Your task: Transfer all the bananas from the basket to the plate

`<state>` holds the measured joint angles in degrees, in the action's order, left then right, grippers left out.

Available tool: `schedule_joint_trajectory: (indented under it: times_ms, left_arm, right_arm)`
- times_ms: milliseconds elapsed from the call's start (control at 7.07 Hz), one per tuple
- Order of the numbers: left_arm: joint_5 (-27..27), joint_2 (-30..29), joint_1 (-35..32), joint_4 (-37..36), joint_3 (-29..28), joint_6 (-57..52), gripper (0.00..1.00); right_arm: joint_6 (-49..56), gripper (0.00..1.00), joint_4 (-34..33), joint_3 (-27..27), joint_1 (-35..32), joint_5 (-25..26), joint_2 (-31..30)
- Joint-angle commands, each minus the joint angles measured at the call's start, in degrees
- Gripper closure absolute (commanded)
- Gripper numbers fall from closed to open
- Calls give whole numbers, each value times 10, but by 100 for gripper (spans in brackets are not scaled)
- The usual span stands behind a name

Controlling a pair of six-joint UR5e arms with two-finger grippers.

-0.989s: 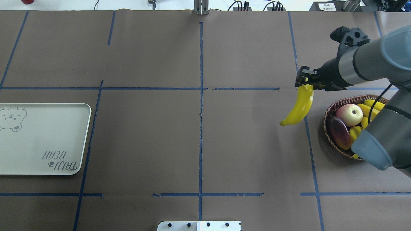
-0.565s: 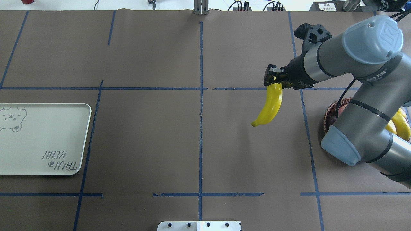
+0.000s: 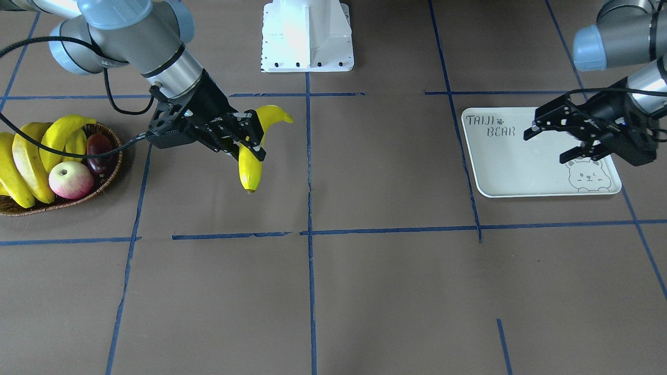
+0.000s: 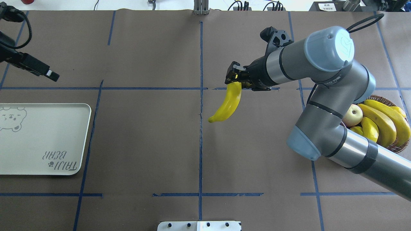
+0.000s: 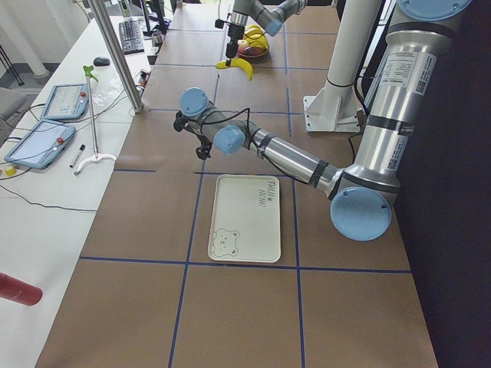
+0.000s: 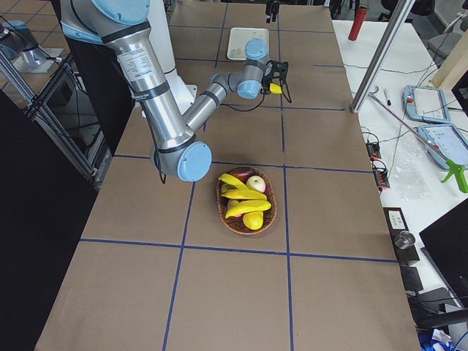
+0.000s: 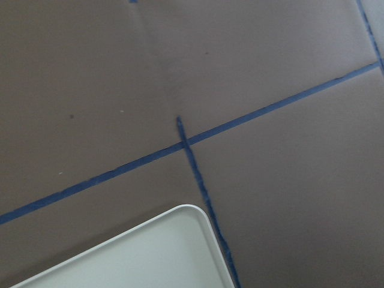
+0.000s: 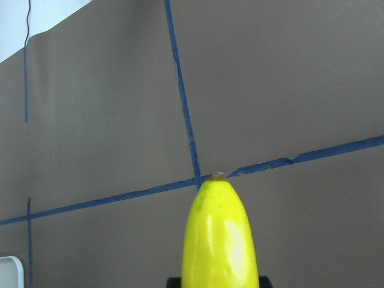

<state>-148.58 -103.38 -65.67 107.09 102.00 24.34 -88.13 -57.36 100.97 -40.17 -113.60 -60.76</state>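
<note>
So, quick rundown for you: the right gripper is clamping down on one banana near its upper end, jaws closed snug against the peel. The rest of it is hanging down and curving toward the robot's side of the table. From overhead that banana is sitting right of the middle blue tape line, with its lower tip almost reaching the line. It's clear of the basket and well apart from the plate.

Your right wrist camera is looking straight down the yellow fruit at the tape crossing underneath it.

The basket is holding a bunch more bananas, plus an apple and a dark purple fruit tucked beside them.

Over on the other side, the left gripper is hovering near the plate with its jaws spread wide and gripping nothing — the plate itself is lying bare, with just the bear drawing and lettering showing.
</note>
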Motion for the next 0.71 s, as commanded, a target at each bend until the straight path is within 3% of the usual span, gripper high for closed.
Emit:
schedule_joint_trajectory:
  times_ms: [0,283,565]
  left_arm:
    - [1,-43,83,90,-2,87,0]
    - [7,-84,116,147,-7,148,0]
    - [35,-86,156,266,-7,238,0]
  right_arm:
    - [-21,95,46,-46,20,10,34]
    - [-52,95,47,-71,37,32,70]
    - [-63,95,48,-72,44,42,76]
